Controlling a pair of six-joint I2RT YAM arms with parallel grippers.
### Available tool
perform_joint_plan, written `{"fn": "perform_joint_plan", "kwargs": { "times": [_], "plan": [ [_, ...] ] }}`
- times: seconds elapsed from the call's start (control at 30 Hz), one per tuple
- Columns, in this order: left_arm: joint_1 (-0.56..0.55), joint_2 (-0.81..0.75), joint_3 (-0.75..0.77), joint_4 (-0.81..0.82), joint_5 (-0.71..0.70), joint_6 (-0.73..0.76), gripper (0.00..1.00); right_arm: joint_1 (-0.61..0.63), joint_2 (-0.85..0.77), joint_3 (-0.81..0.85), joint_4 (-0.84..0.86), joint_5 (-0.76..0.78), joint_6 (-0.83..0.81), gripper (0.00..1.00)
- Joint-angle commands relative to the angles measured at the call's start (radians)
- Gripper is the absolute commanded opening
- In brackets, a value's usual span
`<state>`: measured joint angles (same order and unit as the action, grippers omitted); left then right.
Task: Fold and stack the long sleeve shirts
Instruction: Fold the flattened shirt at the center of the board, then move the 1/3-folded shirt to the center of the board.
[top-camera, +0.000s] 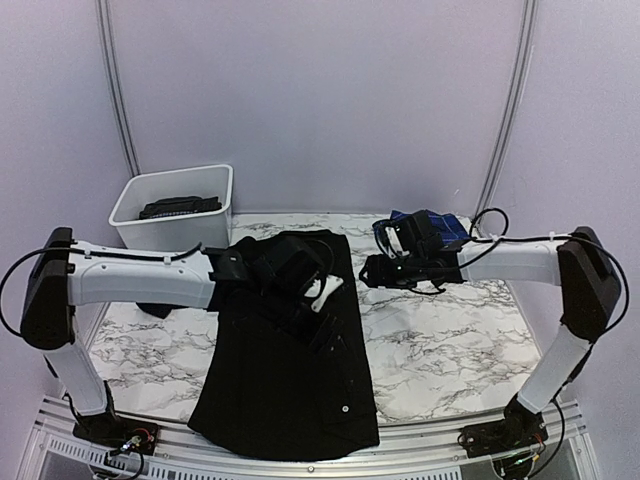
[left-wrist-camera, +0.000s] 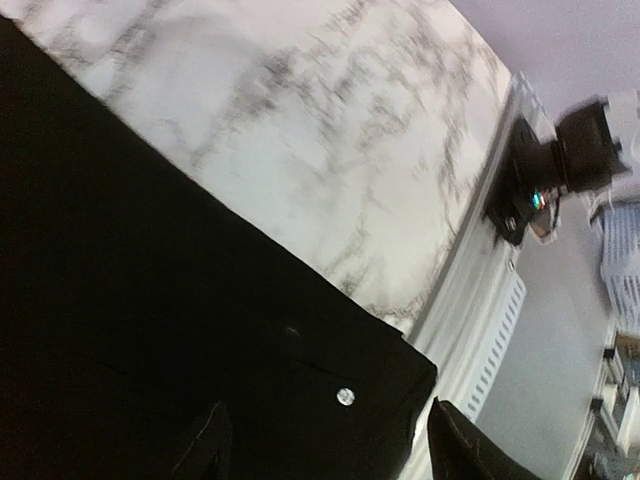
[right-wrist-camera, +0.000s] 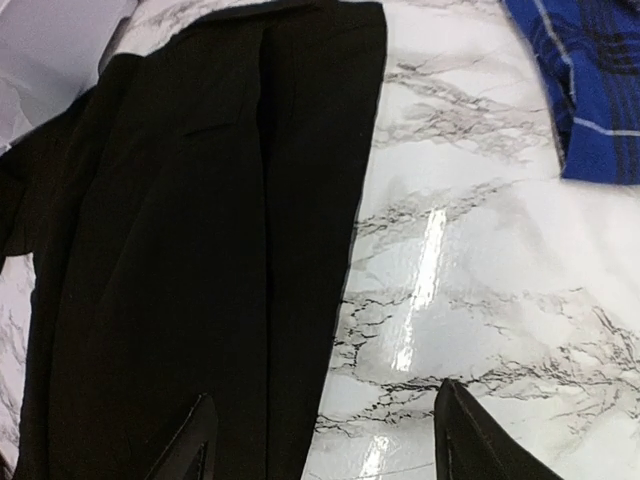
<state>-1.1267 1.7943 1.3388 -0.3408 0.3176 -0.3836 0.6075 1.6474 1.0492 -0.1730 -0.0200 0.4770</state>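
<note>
We judge the black shirt (top-camera: 285, 370) is spread flat for folding, the blue plaid shirt (top-camera: 440, 228) off its far right corner, our left gripper (left-wrist-camera: 330, 455) above it and right gripper (right-wrist-camera: 330, 440) beside it both wide open, empty.

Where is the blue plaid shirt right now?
The blue plaid shirt lies folded at the far edge of the table, right of centre in the top view, behind the right arm, apart from the black shirt.

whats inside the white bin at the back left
A dark flat item lies in the white bin; what it is, and anything under it, cannot be seen.
</note>
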Motion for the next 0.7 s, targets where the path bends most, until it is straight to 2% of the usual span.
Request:
{"fn": "perform_joint_plan", "kwargs": {
  "times": [0.0, 0.1, 0.23, 0.53, 0.67],
  "plan": [
    [0.138, -0.074, -0.051, -0.013, -0.178, -0.114, 0.67, -0.016, 0.113, 0.098, 0.055, -0.042, -0.055, 0.66],
    [0.226, -0.078, -0.101, -0.016, -0.216, -0.176, 0.61, -0.019, 0.229, 0.192, 0.063, -0.066, -0.081, 0.62],
    [0.281, -0.071, -0.114, -0.014, -0.253, -0.183, 0.59, -0.036, 0.379, 0.305, 0.073, -0.090, -0.086, 0.57],
    [0.324, 0.033, -0.065, -0.014, -0.307, -0.178, 0.50, -0.062, 0.562, 0.515, -0.005, -0.031, -0.108, 0.54],
    [0.327, 0.098, -0.038, -0.014, -0.341, -0.181, 0.47, -0.062, 0.611, 0.558, -0.038, -0.013, -0.109, 0.48]
  ]
}}
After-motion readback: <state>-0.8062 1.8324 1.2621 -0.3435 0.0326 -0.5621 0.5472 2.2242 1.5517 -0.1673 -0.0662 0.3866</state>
